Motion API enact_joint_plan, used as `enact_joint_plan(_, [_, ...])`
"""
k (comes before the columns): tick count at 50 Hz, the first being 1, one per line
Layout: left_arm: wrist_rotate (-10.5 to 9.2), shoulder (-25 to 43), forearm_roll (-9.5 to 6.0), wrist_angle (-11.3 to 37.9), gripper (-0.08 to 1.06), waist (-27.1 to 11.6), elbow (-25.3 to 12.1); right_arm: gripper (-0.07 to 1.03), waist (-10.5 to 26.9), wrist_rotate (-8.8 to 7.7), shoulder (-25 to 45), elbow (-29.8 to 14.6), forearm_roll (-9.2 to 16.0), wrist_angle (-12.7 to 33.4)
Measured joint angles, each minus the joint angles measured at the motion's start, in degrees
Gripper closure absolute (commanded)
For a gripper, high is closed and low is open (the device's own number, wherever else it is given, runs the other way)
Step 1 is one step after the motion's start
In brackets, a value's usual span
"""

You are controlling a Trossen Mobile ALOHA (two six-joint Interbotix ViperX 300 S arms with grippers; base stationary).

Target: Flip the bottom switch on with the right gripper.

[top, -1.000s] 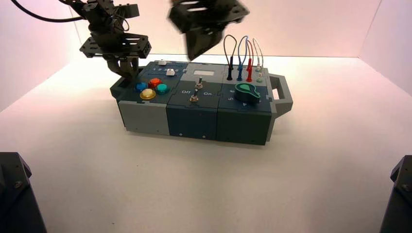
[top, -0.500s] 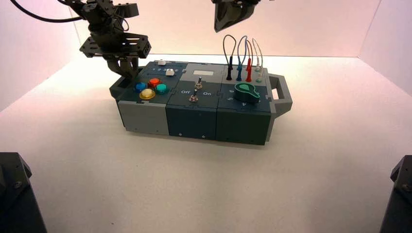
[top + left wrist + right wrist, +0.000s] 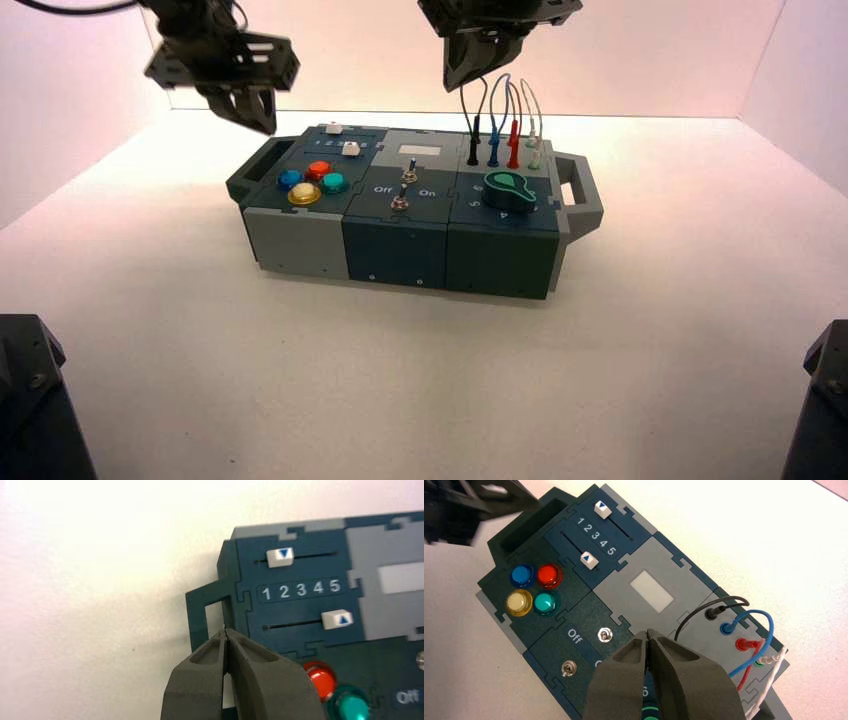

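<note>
While the box [image 3: 395, 245] stands a little askew on a broad, pale tabletop [image 3: 400, 390], pale walls enclose it: a back wall [image 3: 640, 60] behind and a side wall [image 3: 800, 100] at each end. A thin dark line runs along the tabletop's far edge, and tiny dark specks dot the surface in front of the box. Soft shadow lies along the box's foot, and dark brackets [image 3: 40, 400] show at both near corners of the view.

The right gripper [image 3: 649, 632] hangs in the air above the rear of the box, near the looping wires [image 3: 505, 105], its fingers together. The bottom switch [image 3: 400, 203] sits in the middle of the box's top, close to the front edge, with the gripper well apart from it. Over the box's left handle [image 3: 262, 165], the left gripper [image 3: 225, 630] hovers, its fingers also together.
</note>
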Motion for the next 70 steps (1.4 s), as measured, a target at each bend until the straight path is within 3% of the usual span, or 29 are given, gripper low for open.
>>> enact_joint_plan(17, [0.97,-8.96,0.18,-8.09,1.01,-1.49,5.71,0.98,-1.32,-0.09,0.0,-1.23,-1.76,1.23])
enact_joint_plan(27, [0.97,-11.69,0.26,-11.78,1.01,-1.49,7.82,0.98,-6.33,-0.09,0.0,-1.58,-1.85,0.53])
enact_joint_plan(39, [0.97,-16.44,0.26,-17.58,1.01,-1.41,11.87,0.98,-11.87,0.0,-2.2,2.64,-1.85,-6.5])
enact_joint_plan(47, [0.97,-16.96,0.26,-18.63,1.01,-0.26,12.57,0.98,-15.82,0.44,-4.04,6.06,-1.85,-11.07])
enact_joint_plan(61, [0.88,-11.95,0.18,-19.34,1.01,0.09,11.78,0.99,-20.3,0.62,-8.79,12.13,-0.44,-18.63])
enact_joint_plan(70, [0.88,-8.7,0.18,-19.34,1.01,0.09,10.63,0.99,-20.92,0.62,-10.02,14.15,0.0,-22.24])
